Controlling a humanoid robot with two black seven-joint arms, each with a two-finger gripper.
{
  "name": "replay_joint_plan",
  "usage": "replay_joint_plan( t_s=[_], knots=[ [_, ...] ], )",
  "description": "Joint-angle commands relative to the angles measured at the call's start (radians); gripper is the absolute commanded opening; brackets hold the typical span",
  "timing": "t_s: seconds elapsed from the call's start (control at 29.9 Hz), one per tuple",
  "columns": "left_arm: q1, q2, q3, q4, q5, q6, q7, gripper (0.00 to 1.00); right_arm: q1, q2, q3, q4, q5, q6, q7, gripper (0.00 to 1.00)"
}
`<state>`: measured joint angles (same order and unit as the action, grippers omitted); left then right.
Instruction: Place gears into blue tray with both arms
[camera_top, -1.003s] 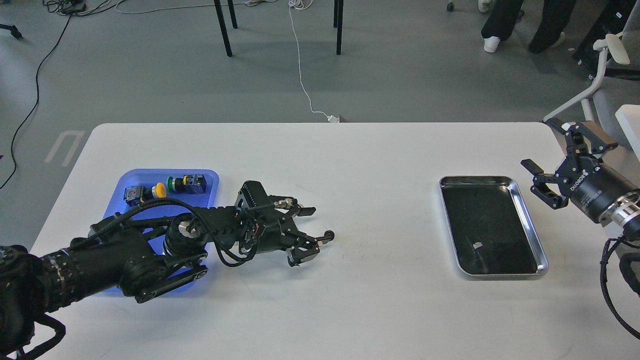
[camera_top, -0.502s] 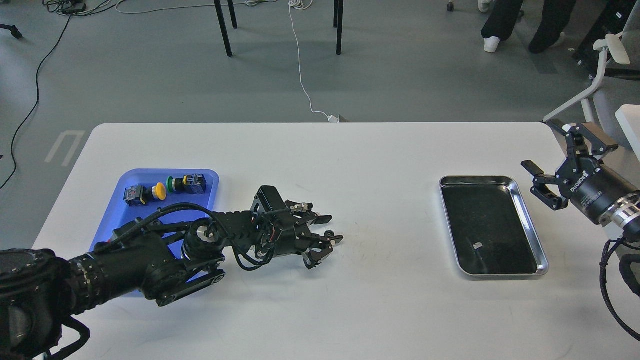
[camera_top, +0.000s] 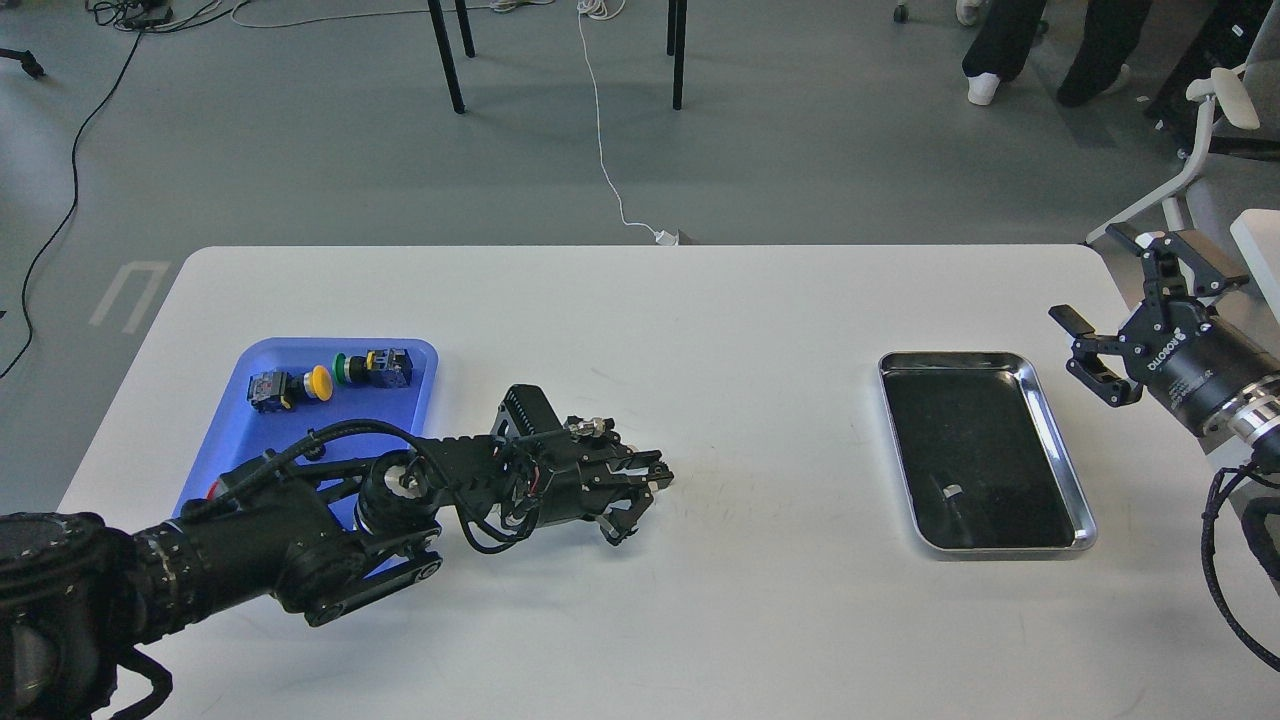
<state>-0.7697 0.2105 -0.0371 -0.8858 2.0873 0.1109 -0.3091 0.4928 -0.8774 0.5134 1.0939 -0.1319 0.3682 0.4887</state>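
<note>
Blk jointed arms, silver wrist ring on right arm (camera_top: 1245, 425), looped cables, white lettering

My left gripper (camera_top: 640, 490) was wide open a second ago, with a little black gear by its tip. Now its two fingers have come close together, and I cannot see the gear any more. My left arm has slid a bit more toward the middle of the table. My right gripper (camera_top: 1110, 315) has lifted a little, near the right edge.
</note>
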Motion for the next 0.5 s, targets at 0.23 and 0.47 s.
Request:
replay_joint_plan(
  t_s=[0.23,0.47],
  knots=[
    [-0.023,0.341,-0.125,-0.272,-0.065,0.009,-0.004,0.11,0.001,0.0,0.037,-0.005,-0.002,0.0,0.0,0.98],
    [0.039,0.655,-0.106,-0.334,-0.148,0.009,-0.048,0.11,-0.003,0.014,0.037,-0.009,-0.002,-0.006,0.0,0.98]
  ],
)
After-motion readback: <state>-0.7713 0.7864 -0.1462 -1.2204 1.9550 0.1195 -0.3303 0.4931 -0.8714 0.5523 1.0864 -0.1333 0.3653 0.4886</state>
